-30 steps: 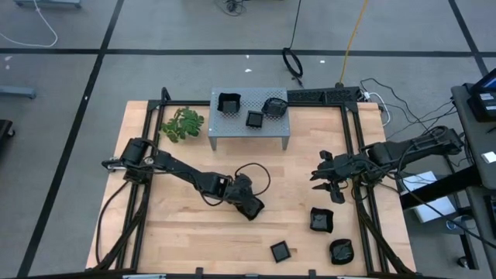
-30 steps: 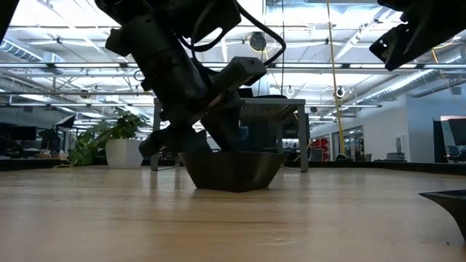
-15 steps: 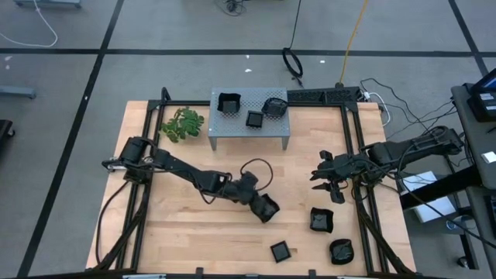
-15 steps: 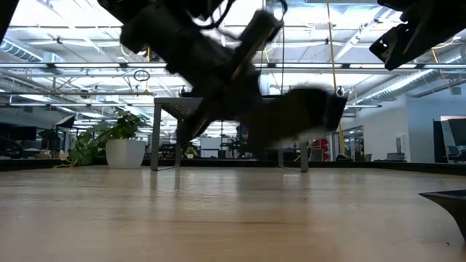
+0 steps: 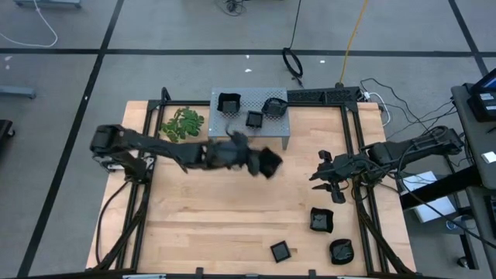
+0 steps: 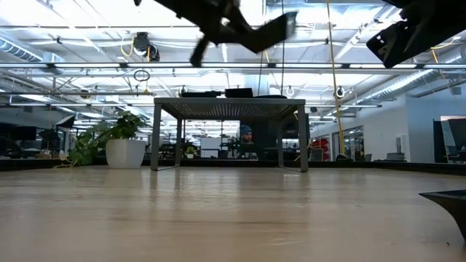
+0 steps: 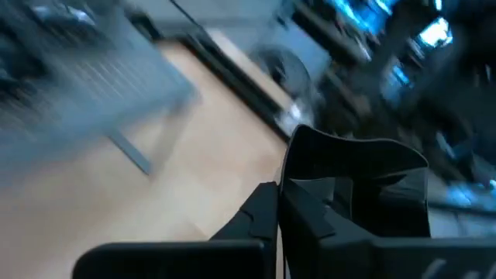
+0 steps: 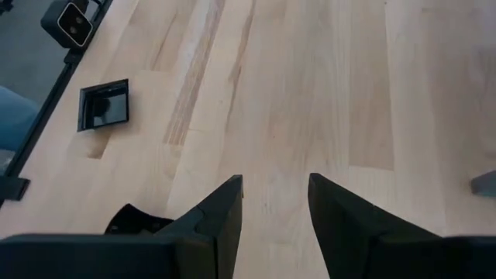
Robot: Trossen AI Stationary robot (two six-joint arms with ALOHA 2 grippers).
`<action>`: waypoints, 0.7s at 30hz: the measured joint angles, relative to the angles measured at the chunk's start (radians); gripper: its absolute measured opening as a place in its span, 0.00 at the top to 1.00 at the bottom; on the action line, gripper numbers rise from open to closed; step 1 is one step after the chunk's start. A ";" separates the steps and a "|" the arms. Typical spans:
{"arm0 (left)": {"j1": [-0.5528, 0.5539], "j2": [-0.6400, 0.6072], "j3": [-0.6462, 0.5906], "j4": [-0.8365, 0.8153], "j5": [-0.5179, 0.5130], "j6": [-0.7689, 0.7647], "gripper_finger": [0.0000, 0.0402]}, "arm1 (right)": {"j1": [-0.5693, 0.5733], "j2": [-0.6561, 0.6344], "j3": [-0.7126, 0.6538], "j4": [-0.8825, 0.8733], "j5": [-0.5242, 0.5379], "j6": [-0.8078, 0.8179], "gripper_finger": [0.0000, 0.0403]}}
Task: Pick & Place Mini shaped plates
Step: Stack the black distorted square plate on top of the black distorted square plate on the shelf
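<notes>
My left gripper (image 5: 260, 161) is shut on a black mini plate with raised walls (image 5: 270, 163), high above the table just in front of the grey perforated stand (image 5: 249, 130). In the low view this plate (image 6: 275, 29) hangs above the level of the stand's top (image 6: 229, 102). Three more mini plates (image 5: 229, 102) (image 5: 254, 118) (image 5: 273, 106) sit on the stand. My right gripper (image 5: 325, 176) hovers open at the table's right side with nothing between its fingers (image 8: 225, 209). Three further plates (image 5: 322, 221) (image 5: 280, 251) (image 5: 341, 250) lie on the table at the near right. My left gripper pinches one raised side wall (image 7: 288, 167) of the plate between its two fingers (image 7: 263, 209), which appear to stand one outside the wall and one inside. The fingers reach in from the table's left. The plate is lifted clear of the table and tilted.
A green leafy plant stands in a white pot at the far left beside the stand. A black frame (image 5: 353, 147) runs round the table's edges. Bare wood shows in the middle and near left of the table (image 5: 201, 225). My right wrist view shows a flat square plate (image 8: 103, 105).
My left gripper has lifted the walled plate off the middle of the table. It has carried the plate up and toward the far edge, to just in front of the stand. The plate has gone from resting level on the wood to hanging tilted in the air.
</notes>
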 joint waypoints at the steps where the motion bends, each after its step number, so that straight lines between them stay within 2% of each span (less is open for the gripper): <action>1: 0.020 -0.029 0.000 -0.015 -0.020 0.016 0.98 | 0.000 0.000 0.000 0.003 0.000 -0.004 0.67; 7: 0.189 -0.182 0.000 -0.097 -0.065 0.113 0.96 | 0.000 0.000 0.000 0.029 0.052 -0.009 0.67; 11: 0.312 -0.222 0.001 -0.160 -0.066 0.192 0.98 | -0.002 0.000 0.000 0.054 0.097 -0.009 0.67; 17: 0.454 -0.219 0.000 -0.318 -0.057 0.173 0.97 | -0.002 0.000 0.000 0.057 0.242 -0.010 0.67; 21: 0.510 -0.213 -0.002 -0.395 -0.053 0.086 0.99 | -0.002 0.000 0.000 0.057 0.331 -0.009 0.67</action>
